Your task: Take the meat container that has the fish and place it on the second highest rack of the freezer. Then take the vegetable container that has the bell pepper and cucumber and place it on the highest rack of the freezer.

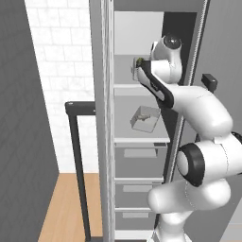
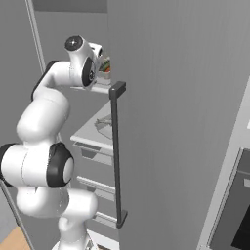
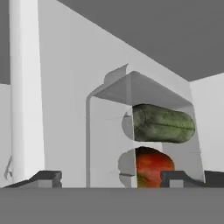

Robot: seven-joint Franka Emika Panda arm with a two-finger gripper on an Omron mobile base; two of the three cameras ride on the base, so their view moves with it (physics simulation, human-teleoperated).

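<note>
The freezer [image 1: 106, 142] stands open. On its highest rack [image 1: 124, 87] sits the vegetable container [image 3: 131, 96], holding the dark green cucumber [image 3: 162, 123] and the red-orange bell pepper [image 3: 151, 168]. My gripper [image 3: 111, 177] is open right in front of it, fingertips [image 3: 43, 176] spread wide and not touching the tray. From the base views the hand [image 1: 140, 71] reaches in at that shelf, the container [image 2: 104, 66] just past it. On the second rack [image 1: 142, 140] below rests the meat container [image 1: 145, 118], also seen from the right [image 2: 104, 128]; the fish in it is too small to make out.
The freezer door with its long black bar handle [image 2: 116, 146] stands open on the right of the arm. Drawers [image 1: 137, 189] fill the cabinet below the racks. A second black handle [image 1: 78, 165] stands left of the opening, with a white tiled wall [image 1: 61, 56] behind.
</note>
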